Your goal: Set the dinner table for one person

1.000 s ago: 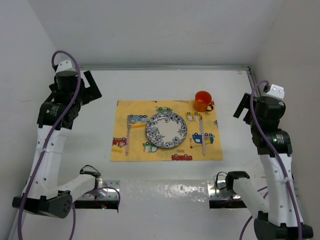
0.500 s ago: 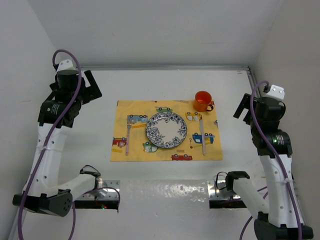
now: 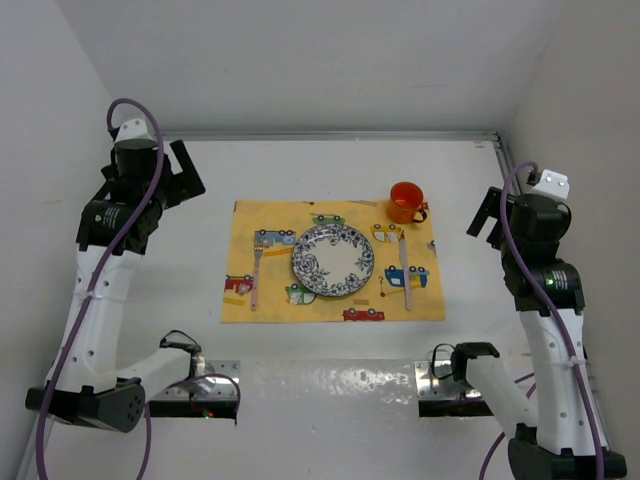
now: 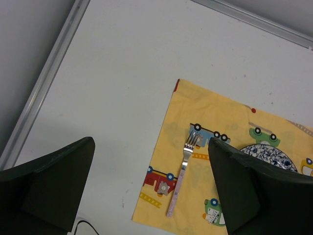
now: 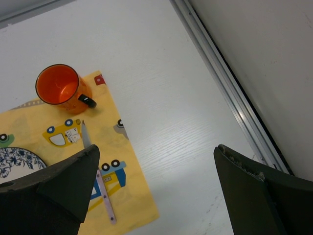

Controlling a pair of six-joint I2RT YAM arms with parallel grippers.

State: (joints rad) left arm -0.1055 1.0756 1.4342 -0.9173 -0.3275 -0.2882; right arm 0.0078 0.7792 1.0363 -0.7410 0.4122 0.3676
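White worktop [image 3: 330, 175] fills the frame, setting at centre; both hands empty, fingers spread apart.
Yellow car-print placemat [image 3: 330, 308] lies flat mid-frame of the overhead view, long side running left-right. Left hand [image 3: 185, 178] hangs off the mat's upper-left corner, and right hand [image 3: 487, 212] off its right edge; neither touches anything. Blue-patterned plate [image 3: 333, 260] sits at the mat's centre. Orange mug [image 3: 405, 201] stands upright at the upper right corner of the mat. Knife [image 3: 405, 272] lies just right of the plate and fork [image 3: 256, 275] just left of it, the long axes of both running top-to-bottom of frame. Judgement: the setting looks complete. Should anything need a nudge, the fork falls to the left hand and the knife and mug to the right; each piece lies inward, toward frame centre, from its nearer hand.
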